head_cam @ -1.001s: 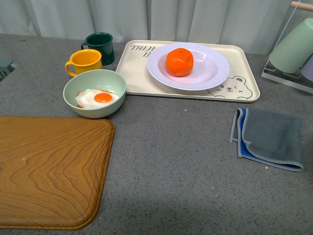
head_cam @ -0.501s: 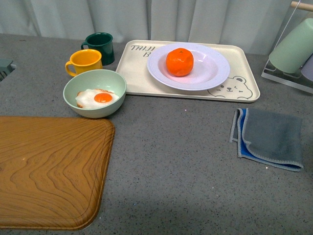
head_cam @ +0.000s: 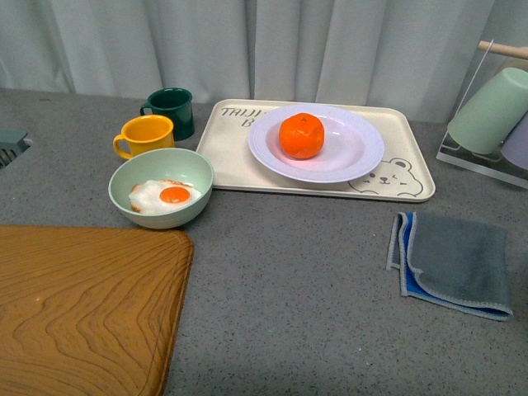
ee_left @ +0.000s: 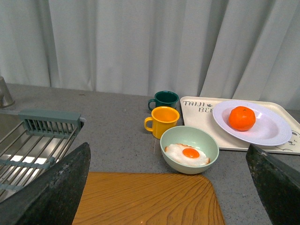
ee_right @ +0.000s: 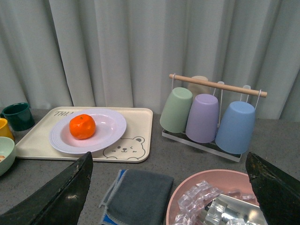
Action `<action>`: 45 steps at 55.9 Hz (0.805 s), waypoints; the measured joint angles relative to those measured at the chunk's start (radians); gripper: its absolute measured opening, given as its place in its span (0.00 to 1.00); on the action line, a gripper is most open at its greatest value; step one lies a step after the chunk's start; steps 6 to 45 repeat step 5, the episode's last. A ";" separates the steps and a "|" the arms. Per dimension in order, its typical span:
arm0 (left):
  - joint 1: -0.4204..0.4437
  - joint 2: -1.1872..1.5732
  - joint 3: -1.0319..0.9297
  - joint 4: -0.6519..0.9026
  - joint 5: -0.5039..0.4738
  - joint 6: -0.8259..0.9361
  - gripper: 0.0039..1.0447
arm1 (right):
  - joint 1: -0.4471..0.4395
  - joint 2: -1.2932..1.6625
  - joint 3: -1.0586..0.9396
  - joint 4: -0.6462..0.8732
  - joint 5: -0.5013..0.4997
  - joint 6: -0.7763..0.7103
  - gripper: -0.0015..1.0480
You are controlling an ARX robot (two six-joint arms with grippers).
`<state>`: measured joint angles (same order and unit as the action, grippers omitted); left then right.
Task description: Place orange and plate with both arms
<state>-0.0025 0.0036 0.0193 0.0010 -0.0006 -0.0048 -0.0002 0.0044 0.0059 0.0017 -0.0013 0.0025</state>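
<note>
The orange (head_cam: 302, 136) sits inside the plate (head_cam: 355, 157), resting on the side of the well nearer the mugs. The plate stands on the cream bear tray (head_cam: 400, 186) at the far side of the grey desk (head_cam: 289, 280), in front of a pale curtain (head_cam: 330, 45).

Left gripper (ee_left: 164, 187): only the two dark finger tips show at the lower corners of the left wrist view, spread wide apart with nothing between them. Ahead of it, close by, lies the wooden cutting board (ee_left: 145, 199). Beyond the board stands the pale green bowl (ee_left: 189, 149) holding a fried egg (ee_left: 187, 153). Further ahead are the yellow mug (ee_left: 163, 121) and the dark green mug (ee_left: 166, 100), the yellow one just in front of the green. The plate with the orange lies ahead and to this gripper's right, well apart from it. A sink rack (ee_left: 33, 145) lies to its left.

Right gripper (ee_right: 168, 187): its finger tips likewise show only at the lower corners of the right wrist view, set wide and empty. Just ahead of it lies the folded grey cloth (ee_right: 138, 194), with a pink bowl (ee_right: 187, 187) of clear wrapped pieces beside the cloth. The tray, plate and orange lie ahead and to this gripper's left, well apart. Ahead and to its right stands a cup rack (ee_right: 213, 112) carrying green, purple and blue cups upside down.

Neither gripper appears in the front view.
</note>
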 joint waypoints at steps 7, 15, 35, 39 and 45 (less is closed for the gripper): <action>0.000 0.000 0.000 0.000 0.000 0.000 0.94 | 0.000 0.000 0.000 0.000 0.000 0.000 0.91; 0.000 0.000 0.000 0.000 0.000 0.000 0.94 | 0.000 0.000 0.000 0.000 0.000 0.000 0.91; 0.000 0.000 0.000 0.000 0.000 0.000 0.94 | 0.000 0.000 0.000 0.000 0.000 0.000 0.91; 0.000 0.000 0.000 0.000 0.000 0.000 0.94 | 0.000 0.000 0.000 0.000 0.000 0.000 0.91; 0.000 0.000 0.000 0.000 0.000 0.000 0.94 | 0.000 0.000 0.000 0.000 0.000 0.000 0.91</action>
